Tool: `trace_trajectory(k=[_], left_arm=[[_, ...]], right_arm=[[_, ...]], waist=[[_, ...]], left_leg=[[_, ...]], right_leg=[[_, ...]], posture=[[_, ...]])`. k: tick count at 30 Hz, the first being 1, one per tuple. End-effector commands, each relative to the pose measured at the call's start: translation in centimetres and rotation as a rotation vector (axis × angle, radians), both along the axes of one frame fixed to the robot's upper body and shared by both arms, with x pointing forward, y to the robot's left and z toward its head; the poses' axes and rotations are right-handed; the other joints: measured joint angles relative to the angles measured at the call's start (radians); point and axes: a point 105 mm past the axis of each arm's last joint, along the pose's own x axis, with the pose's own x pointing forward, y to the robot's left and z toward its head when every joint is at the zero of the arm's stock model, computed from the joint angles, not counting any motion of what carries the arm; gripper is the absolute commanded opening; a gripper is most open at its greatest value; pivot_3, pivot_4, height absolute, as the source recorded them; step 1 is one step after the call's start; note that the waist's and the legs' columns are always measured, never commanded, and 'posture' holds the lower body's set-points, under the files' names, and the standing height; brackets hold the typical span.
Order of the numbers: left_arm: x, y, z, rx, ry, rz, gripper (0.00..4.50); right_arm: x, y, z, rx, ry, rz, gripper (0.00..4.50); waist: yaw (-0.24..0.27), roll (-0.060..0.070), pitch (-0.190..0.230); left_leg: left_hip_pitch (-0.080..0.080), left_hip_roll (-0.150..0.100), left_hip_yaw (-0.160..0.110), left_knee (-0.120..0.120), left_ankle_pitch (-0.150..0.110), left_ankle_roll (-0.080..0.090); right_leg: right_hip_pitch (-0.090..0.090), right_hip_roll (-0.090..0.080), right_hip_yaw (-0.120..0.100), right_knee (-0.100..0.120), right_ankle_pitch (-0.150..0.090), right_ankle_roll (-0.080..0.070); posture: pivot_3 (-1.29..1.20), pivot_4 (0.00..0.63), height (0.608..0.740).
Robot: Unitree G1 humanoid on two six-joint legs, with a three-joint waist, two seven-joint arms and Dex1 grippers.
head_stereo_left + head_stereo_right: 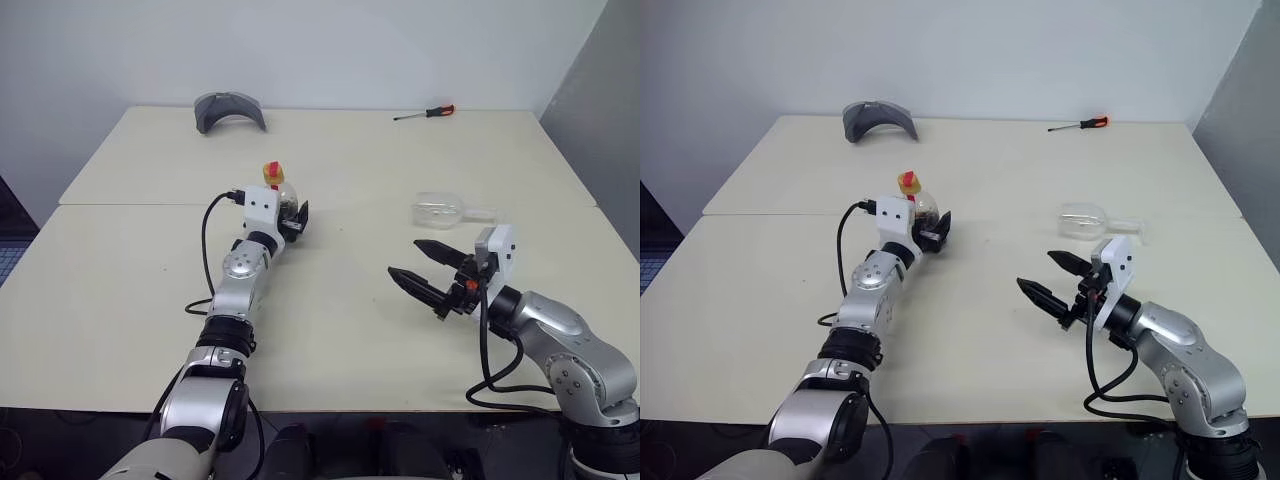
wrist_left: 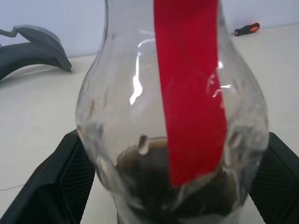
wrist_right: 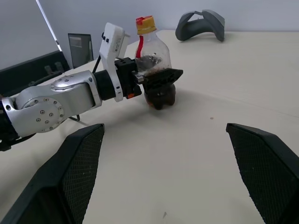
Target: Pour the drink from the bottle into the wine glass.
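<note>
We see the bottle (image 2: 173,130) cut off above its shoulder in the left wrist view, its lower body hidden behind the left pincer (image 1: 290,218) from the head, the wine glass (image 1: 445,211) foot hidden behind the right arm, its stem faint but traceable.

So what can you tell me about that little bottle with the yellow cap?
The bottle is small and squat, of clear plastic, with a bulbous body, a yellow cap and a red strip running down from the neck. A little dark brown drink sits at its bottom; the rest looks empty. It stands upright, capped, on the cream table. The left gripper is open around its body, a finger on each side; whether they touch it is unclear.
</note>
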Motion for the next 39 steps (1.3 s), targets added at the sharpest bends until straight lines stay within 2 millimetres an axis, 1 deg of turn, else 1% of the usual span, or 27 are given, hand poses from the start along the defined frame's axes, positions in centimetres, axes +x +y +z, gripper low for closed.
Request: trace_trajectory(k=[1,3,7,11,13,17,22,23,25,28,33,35,39], left_arm=[[0.2,0.1,1.3,-0.001,-0.060,0.011,4.20],[0.1,0.3,1.1,0.000,-0.065,0.017,3.94],[0.0,0.7,1.1,-0.009,-0.068,0.024,2.83],[0.1,0.8,1.1,-0.011,-0.066,0.028,2.10],[0.2,0.9,1.1,-0.013,-0.067,0.029,1.84],[0.2,0.7,1.1,-0.014,-0.065,0.024,1.58],[-0.6,0.1,2.6,-0.012,-0.090,-0.040,1.30],[-0.8,-0.1,2.7,-0.007,-0.084,-0.058,1.27],[-1.8,-0.7,3.4,0.006,-0.074,-0.125,1.22],[-3.2,-1.5,4.4,-0.007,-0.049,-0.209,1.12],[-5.2,-3.2,4.7,0.010,0.025,-0.359,1.01],[-5.8,-3.7,4.8,0.026,0.041,-0.409,1.00],[-6.5,-4.1,4.0,0.111,0.068,-0.514,0.97]], right_arm=[[-0.3,0.3,1.4,0.020,-0.053,0.013,4.50],[-0.3,0.3,1.3,0.019,-0.053,0.009,4.50],[-0.3,0.4,1.3,0.022,-0.053,0.007,4.50],[-0.2,0.5,1.3,0.027,-0.053,0.007,4.50],[-0.1,0.4,1.2,0.027,-0.054,0.007,4.50],[0.1,0.4,1.2,0.026,-0.057,0.006,4.50],[0.4,0.4,1.5,0.025,-0.064,0.001,4.50],[0.6,0.4,1.6,0.023,-0.066,-0.006,4.50],[1.5,0.6,2.5,0.022,-0.079,-0.017,4.50],[3.1,1.3,4.0,0.004,-0.108,-0.030,4.50],[4.9,2.7,6.0,-0.024,-0.150,-0.021,4.50],[5.3,3.3,6.3,-0.034,-0.160,-0.003,4.50],[6.3,5.2,7.1,-0.046,-0.165,0.052,4.50]], waist=[[0.000,0.000,0.000],[0.000,0.000,0.000],[0.000,0.000,0.000],[0.000,0.000,0.000],[0.000,0.000,0.000],[0.000,0.000,0.000],[-0.001,0.000,0.000],[0.000,0.000,0.000],[-0.005,0.000,0.000],[-0.011,0.000,0.000],[-0.011,0.000,0.000],[-0.011,0.000,0.000],[-0.016,0.000,0.000]], left_leg=[[0.000,0.000,0.000,0.000,0.000,0.000],[0.000,0.000,0.000,0.000,0.000,0.000],[0.000,0.000,0.000,0.000,0.000,0.000],[0.000,0.000,0.000,0.000,0.000,0.000],[0.000,0.000,0.000,0.000,0.000,0.000],[0.000,0.000,0.000,0.000,0.000,0.000],[0.000,0.000,0.000,0.000,0.000,0.000],[-0.001,0.000,0.000,0.000,0.000,0.000],[-0.001,0.000,0.000,0.000,0.000,0.000],[-0.002,0.000,0.001,0.000,0.000,-0.001],[-0.002,0.000,0.000,0.000,0.001,-0.001],[-0.003,0.000,0.000,0.001,0.001,-0.001],[-0.005,0.000,0.000,0.002,0.001,-0.001]], right_leg=[[0.000,0.000,0.000,0.000,0.000,0.000],[0.000,0.000,0.000,0.000,0.000,0.000],[0.000,0.000,0.000,0.000,0.000,0.000],[0.000,0.000,0.000,0.000,0.000,0.000],[0.000,0.000,0.000,0.000,0.000,0.000],[0.000,0.000,0.000,0.000,0.000,0.000],[-0.001,0.000,0.000,0.000,0.000,0.000],[-0.001,0.000,0.000,0.000,0.000,0.000],[-0.002,0.000,0.000,0.000,0.000,0.000],[-0.004,0.000,0.002,0.002,0.000,0.000],[-0.004,0.000,0.000,0.002,0.001,-0.001],[-0.004,0.000,0.001,0.001,0.001,-0.001],[-0.005,0.000,0.001,0.001,0.001,-0.001]], posture=[[0.00,0.150,0.740],[0.00,0.150,0.740],[0.00,0.150,0.740],[0.00,0.150,0.740],[0.00,0.150,0.740],[0.00,0.150,0.740],[0.00,0.150,0.740],[0.00,0.150,0.740],[0.00,0.150,0.740],[0.00,0.150,0.740],[0.00,0.150,0.740],[0.00,0.150,0.740],[0.00,0.150,0.740]])
